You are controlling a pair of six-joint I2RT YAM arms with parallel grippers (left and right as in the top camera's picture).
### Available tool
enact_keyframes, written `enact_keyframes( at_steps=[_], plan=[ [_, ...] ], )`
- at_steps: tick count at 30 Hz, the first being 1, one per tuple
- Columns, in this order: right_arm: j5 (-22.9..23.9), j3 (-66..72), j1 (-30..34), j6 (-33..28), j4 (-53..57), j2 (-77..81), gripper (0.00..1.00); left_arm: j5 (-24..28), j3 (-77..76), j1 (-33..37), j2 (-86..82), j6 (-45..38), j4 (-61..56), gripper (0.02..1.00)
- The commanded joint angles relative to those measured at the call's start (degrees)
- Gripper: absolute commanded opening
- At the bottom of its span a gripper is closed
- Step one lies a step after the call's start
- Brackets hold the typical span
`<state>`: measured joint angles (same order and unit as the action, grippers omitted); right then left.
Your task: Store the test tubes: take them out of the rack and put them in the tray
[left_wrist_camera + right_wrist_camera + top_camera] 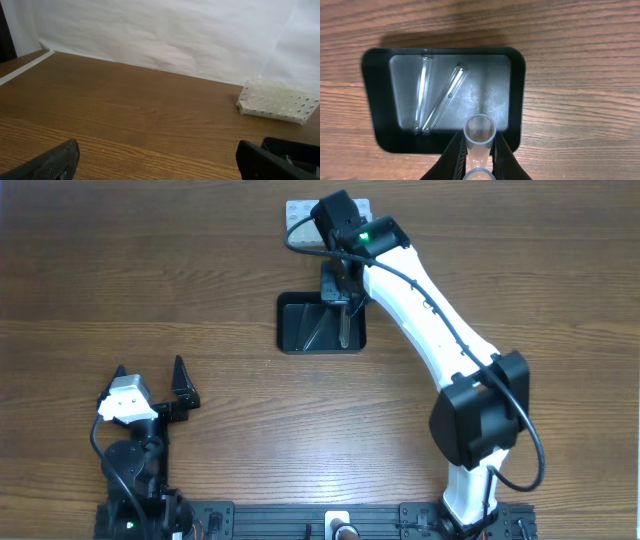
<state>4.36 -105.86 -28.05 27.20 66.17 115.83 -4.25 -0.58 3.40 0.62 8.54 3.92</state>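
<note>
A lab-style robot test station is indicated. A wood-grain bench (150,280) is backed by a plain white sheet (150,30). A glass test tube (480,132) is gripped in the right hand (479,152). Two more tubes (422,97) are seen in the black tray (517,90) beneath it, and a white perforated rack (277,101) beyond it. A black mounting rail (270,515) is noted by the arm bases.

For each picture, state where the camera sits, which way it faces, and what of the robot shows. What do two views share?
Top view: overhead, facing down at the table; both arms, right gripper over the tray.
Left wrist view: low on the left arm, facing across to the rack; left gripper open.
Right wrist view: on the right arm, facing down into the tray; right gripper shut on a tube.
Shared: tray and tube, top and right wrist.
</note>
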Motion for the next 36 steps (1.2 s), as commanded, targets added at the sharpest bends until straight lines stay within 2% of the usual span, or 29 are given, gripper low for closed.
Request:
enact_keyframes(
  at_steps=[1,36],
  plan=[
    [-0.48,-1.05,0.20,0.61,-0.48,2.32,0.012,0.79,0.26,0.09,-0.46,-0.85,0.02,0.998],
    [-0.42,-1.05,2.54,0.63,-3.69,10.58,0.009,0.79,0.24,0.09,-0.46,-0.85,0.02,0.998]
  ],
)
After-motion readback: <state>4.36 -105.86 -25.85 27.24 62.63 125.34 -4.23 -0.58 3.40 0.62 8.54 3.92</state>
